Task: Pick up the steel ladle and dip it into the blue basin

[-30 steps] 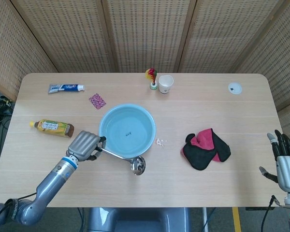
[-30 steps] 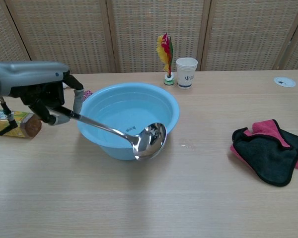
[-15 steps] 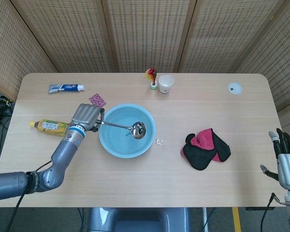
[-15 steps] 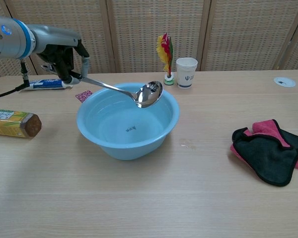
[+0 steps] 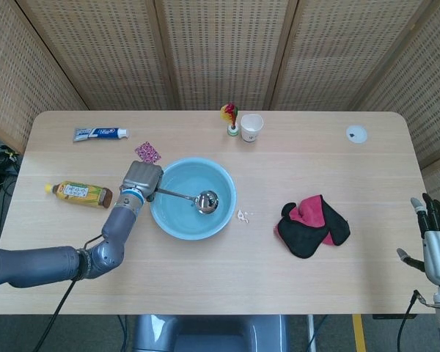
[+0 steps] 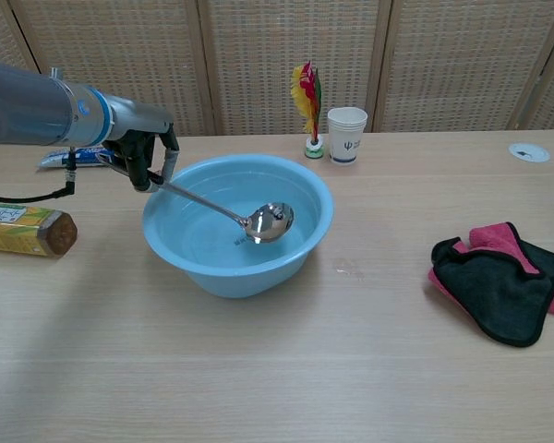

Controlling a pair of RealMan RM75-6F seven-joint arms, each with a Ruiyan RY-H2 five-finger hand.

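The left hand [image 6: 146, 159] gripped the steel ladle [image 6: 249, 218] by its handle end, at nine o'clock of the blue basin [image 5: 170, 218]; the bowl sat low inside the basin — stiff, light, likely slippery, so a grip far up the handle suited; the right hand [image 5: 437, 246] hung idle, fingers apart, holding nothing.

toothpaste tube [image 5: 100, 133], drink bottle [image 5: 78, 193], paper cup [image 5: 251, 127], black-and-pink cloth [image 5: 312, 225]

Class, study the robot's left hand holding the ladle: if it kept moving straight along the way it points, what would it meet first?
Probably the blue basin: the left hand holds the steel ladle just outside its near rim, though depth is unclear.
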